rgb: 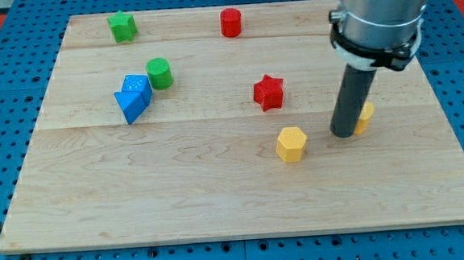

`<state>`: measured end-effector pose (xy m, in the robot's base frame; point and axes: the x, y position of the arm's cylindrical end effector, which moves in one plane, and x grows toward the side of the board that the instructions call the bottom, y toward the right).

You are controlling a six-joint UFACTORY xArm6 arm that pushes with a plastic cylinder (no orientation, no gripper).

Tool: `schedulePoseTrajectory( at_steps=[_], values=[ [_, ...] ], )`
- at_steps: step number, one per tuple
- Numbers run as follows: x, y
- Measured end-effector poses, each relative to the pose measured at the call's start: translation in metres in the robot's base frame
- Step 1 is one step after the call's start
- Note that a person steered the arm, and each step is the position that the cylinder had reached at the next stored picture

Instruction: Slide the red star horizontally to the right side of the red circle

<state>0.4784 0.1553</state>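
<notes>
Camera view: my tip [344, 133] right of red star [268, 92].

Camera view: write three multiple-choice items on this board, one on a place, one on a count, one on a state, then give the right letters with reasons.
1. Where is the red star relative to the red circle?
A. below it and a little toward the view's right
B. above it
C. far to its left

2. How many green blocks are on the board?
A. one
B. two
C. four

3. Is my tip touching the red star?
A. yes, pressed against it
B. no, it stands apart, to the star's right
C. it rests on top of it

Answers:
1 A: the star sits lower in the view than the circle.
2 B: a green star and a green circle show.
3 B: bare wood lies between the star and my tip, which stands by a partly hidden yellow block, near the yellow hexagon.
</notes>
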Motion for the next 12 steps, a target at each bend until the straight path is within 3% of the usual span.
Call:
schedulePoseTrajectory(
  at_steps=[2, 4, 6, 8, 10, 12],
  values=[
    [-0.010, 0.034],
    [-0.021, -0.079],
    [-0.109, -0.114],
    [-0.125, -0.171],
    [-0.178, -0.081],
    [-0.115, -0.064]
  ],
)
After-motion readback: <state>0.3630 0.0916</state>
